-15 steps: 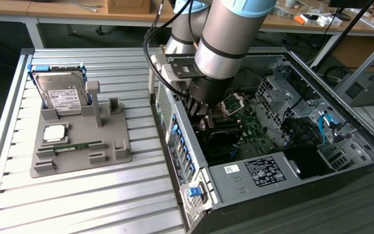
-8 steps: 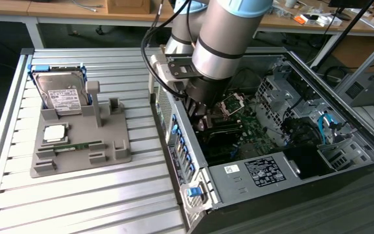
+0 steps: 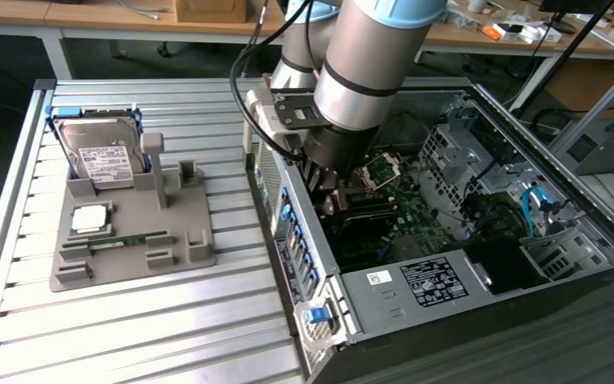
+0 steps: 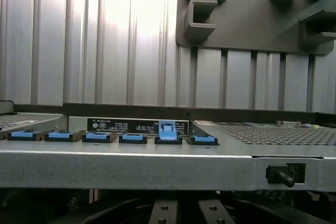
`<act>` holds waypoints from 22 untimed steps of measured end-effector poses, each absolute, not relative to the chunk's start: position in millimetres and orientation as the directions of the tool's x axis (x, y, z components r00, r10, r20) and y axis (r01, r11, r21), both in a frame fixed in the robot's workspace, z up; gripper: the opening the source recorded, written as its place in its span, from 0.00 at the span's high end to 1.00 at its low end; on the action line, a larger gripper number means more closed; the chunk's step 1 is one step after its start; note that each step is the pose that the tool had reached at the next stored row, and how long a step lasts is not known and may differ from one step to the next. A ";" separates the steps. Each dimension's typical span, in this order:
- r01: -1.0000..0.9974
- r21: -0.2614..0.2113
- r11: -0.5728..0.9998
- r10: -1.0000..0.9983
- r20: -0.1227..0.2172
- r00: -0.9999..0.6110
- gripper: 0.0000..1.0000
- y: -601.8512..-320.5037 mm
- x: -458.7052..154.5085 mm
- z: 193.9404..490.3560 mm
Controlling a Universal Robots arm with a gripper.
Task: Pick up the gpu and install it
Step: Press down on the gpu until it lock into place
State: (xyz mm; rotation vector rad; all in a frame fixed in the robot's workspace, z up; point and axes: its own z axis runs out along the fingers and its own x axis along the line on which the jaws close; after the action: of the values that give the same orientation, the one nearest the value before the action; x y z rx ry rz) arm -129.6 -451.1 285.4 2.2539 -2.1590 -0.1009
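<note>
My gripper [image 3: 332, 186] reaches down into the open computer case [image 3: 414, 280], close to its rear wall, and it is shut. The gpu is hidden: the arm and the case wall cover the space under the fingers, so I cannot tell whether it is held. In the wrist view the gripper [image 4: 185, 214] looks over the case's metal rear edge [image 4: 157, 169], where a row of blue slot clips [image 4: 167, 132] runs; one clip stands raised. The green motherboard [image 3: 419, 216] lies on the case floor beside the gripper.
A grey parts holder [image 3: 125, 260] sits on the ribbed metal table [image 3: 137, 336] to the exterior view's left. It carries a hard drive [image 3: 99, 152], a processor [image 3: 92, 216] and a memory stick [image 3: 125, 240]. Its one tall upright post stands bare.
</note>
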 end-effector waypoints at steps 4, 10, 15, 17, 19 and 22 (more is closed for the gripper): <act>-0.997 0.062 -0.044 -0.999 -0.034 0.042 0.90 -451.1 -122.5 284.6; -0.997 0.070 -0.045 -0.999 -0.034 0.042 0.90 -451.1 -109.4 282.7; -0.996 0.073 -0.045 -0.998 -0.035 0.043 0.90 -456.1 -106.3 281.3; -0.996 0.073 -0.045 -0.998 -0.036 0.043 0.90 -457.1 -104.9 280.5; -0.996 0.077 -0.047 -0.998 -0.036 0.044 0.90 -457.2 -100.2 279.0; -0.996 0.079 -0.048 -0.998 -0.036 0.046 0.90 -457.2 -97.5 277.9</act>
State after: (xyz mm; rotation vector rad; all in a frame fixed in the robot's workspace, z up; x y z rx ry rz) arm -97.5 -457.2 277.9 2.2477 -2.1445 -0.1248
